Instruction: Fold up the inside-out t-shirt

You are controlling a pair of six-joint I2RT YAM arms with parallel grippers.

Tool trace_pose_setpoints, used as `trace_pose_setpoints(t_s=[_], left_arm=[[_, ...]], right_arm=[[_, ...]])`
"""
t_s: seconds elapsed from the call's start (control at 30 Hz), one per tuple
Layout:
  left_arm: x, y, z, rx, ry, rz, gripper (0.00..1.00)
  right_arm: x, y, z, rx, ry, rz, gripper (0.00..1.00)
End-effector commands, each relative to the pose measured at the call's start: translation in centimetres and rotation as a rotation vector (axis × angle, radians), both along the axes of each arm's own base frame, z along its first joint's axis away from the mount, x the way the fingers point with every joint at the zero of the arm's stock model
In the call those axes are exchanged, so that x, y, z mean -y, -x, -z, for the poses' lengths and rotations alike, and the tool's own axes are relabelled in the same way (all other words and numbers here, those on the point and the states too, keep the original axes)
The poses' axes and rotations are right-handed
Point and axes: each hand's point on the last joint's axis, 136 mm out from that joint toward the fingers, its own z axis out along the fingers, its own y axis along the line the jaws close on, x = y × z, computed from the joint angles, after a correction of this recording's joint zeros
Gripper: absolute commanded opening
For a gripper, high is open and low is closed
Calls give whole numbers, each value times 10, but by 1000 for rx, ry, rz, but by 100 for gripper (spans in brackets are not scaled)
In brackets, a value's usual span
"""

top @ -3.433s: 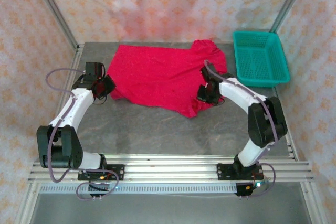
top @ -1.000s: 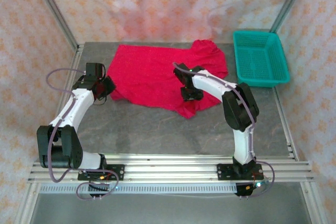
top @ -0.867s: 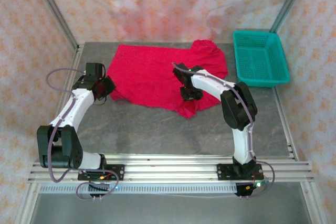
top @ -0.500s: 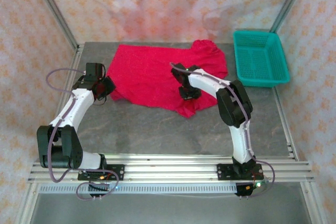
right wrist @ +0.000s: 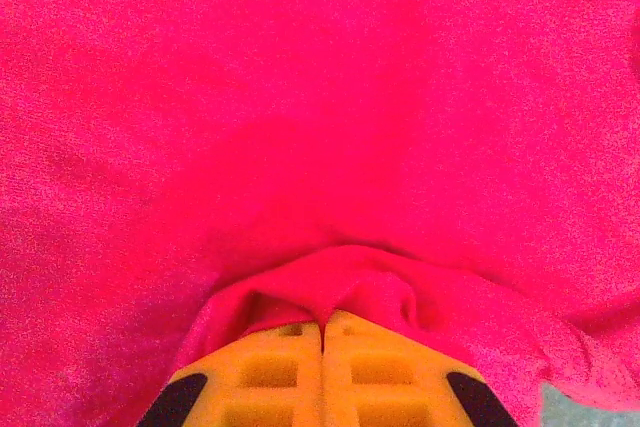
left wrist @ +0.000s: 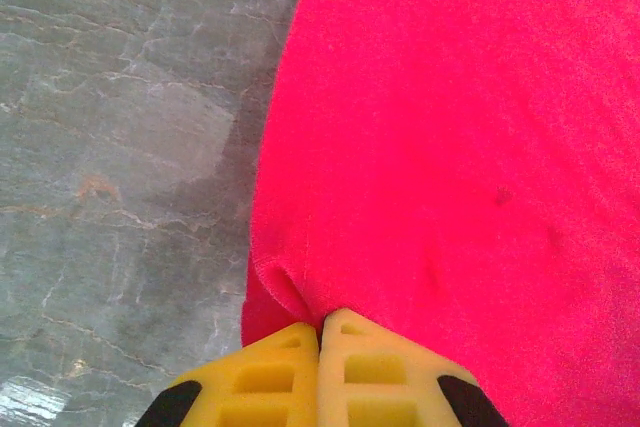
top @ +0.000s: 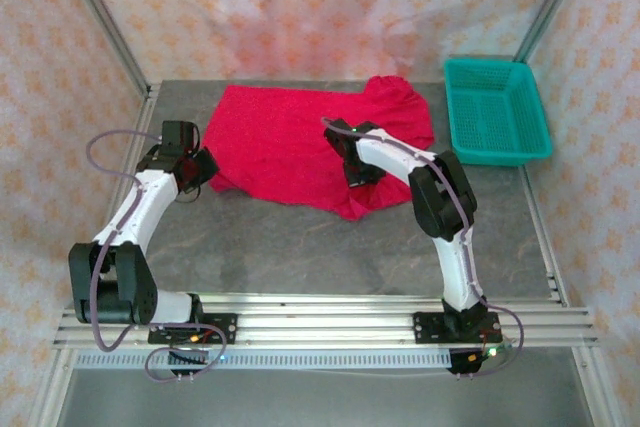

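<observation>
Right arm has swung in from the shirt's right side toward the middle of its near edge, with the elbow now folded high. The right gripper (right wrist: 322, 325) has closed in the last second. Its yellow pads are pressed together with a raised fold of red cloth pinched between them. Left arm has not shifted. The left gripper (left wrist: 320, 325) is also pressed together, pinching the near-left corner of the t-shirt (top: 290, 137) where the hem meets bare table (left wrist: 120, 97)

T-shirt lies spread across the far-middle of the table, mostly flat. It is bunched at the far right, near the teal basket (top: 497, 112) but not touching it. No tag or patch can be made out

Step, as judged: both grasps just secured on the near edge, so either the start of the first fold or a straightening pull. Cannot tell which

Next move likely calls for both arms to lift together and keep the cloth taut between the two pinches, then carry the near edge over toward the far edge. The right pinch sits on a bunched fold, maybe more than one layer, so it could drag extra cloth
</observation>
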Motion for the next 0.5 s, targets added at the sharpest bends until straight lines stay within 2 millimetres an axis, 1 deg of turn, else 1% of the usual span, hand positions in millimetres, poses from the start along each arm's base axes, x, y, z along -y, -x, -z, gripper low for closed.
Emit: trace_pose_setpoints(t_s=[0.0, 0.07, 0.1, 0.13, 0.2, 0.23, 0.27, 0.33, 0.37, 0.4, 0.47], left_arm=[[-9, 0, -22, 28, -29, -16, 0], [-8, -5, -35, 51, -20, -15, 0], [-9, -8, -45, 68, -21, -16, 0], [-10, -12, -55, 83, -26, -21, 0], [-19, -18, -83, 118, -34, -40, 0], [-26, -20, -99, 142, -32, -58, 0], [-33, -22, -114, 168, -28, -79, 0], [-51, -24, -147, 232, -8, -127, 0], [-61, -23, -160, 256, -5, -148, 0], [-70, -21, -176, 287, -6, -169, 0], [-83, -16, -204, 337, -13, -200, 0]], right_arm=[[9, -3, -49, 66, 27, 16, 0], [9, -2, -91, 109, -9, 17, 0], [10, -1, -115, 132, -26, 15, 0], [13, 2, -140, 155, -47, 15, 0], [20, 5, -189, 222, -95, 22, 0], [27, 9, -213, 259, -120, 32, 0], [35, 11, -232, 297, -140, 47, 0], [54, 19, -278, 399, -192, 94, 0], [62, 22, -295, 442, -215, 116, 0], [72, 26, -313, 497, -242, 145, 0], [93, 34, -345, 597, -274, 198, 0]])
